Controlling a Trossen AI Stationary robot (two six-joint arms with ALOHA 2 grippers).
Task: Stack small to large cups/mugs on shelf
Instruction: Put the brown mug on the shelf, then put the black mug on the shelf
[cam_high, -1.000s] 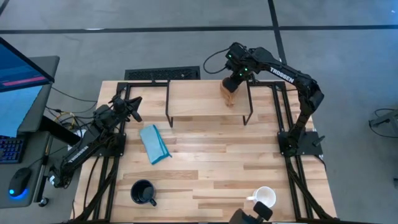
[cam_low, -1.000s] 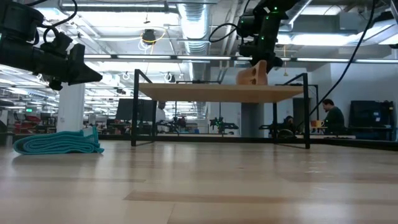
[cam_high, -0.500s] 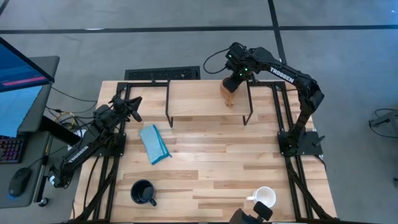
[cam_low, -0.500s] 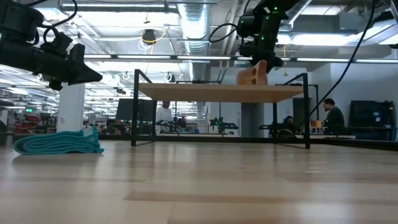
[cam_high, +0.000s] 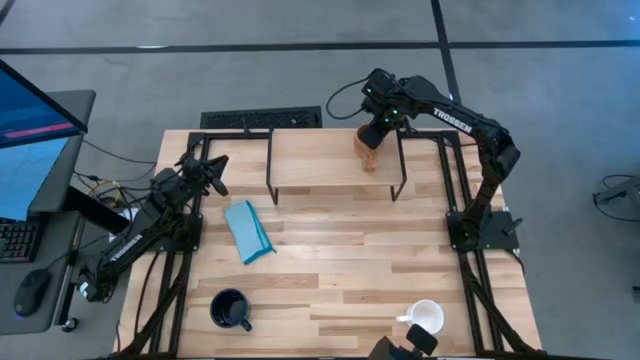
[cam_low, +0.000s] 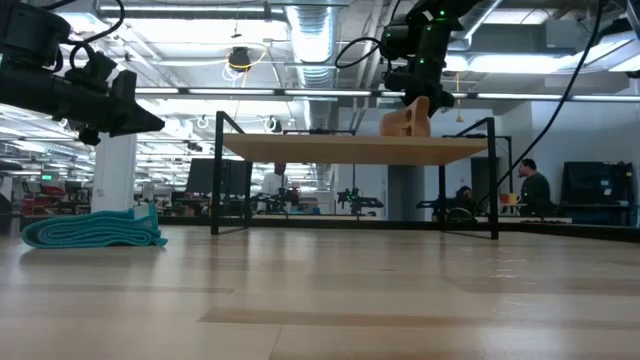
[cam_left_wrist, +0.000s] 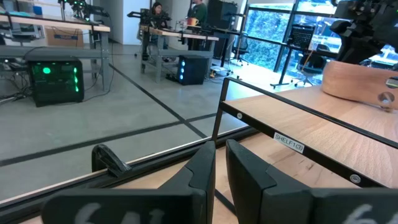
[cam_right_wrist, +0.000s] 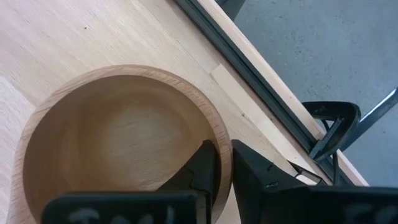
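Observation:
The small tan wooden cup (cam_high: 366, 150) stands on the shelf (cam_high: 315, 160), at the right end of its light plank top. My right gripper (cam_high: 373, 132) is above it, shut on its rim. The cup also shows in the low view (cam_low: 405, 120) and in the left wrist view (cam_left_wrist: 354, 81). The black mug (cam_high: 230, 308) stands near the table's near left edge and the white mug (cam_high: 427, 317) near its near right edge, both on their bases. My left gripper (cam_high: 213, 168) hangs shut and empty over the table's far left. My right gripper holds the wooden cup by its rim (cam_right_wrist: 222, 144), with one finger inside the bowl and one outside the wall. The fingers come from above, pointing down. The cup sits upright, mouth up, its base on the shelf plank (cam_right_wrist: 74, 43).
A folded blue cloth (cam_high: 248, 230) lies on the table left of centre, in front of the shelf's left legs. Black frame rails run along the table's left and right sides. The middle of the tabletop between the shelf and the mugs is bare wood.

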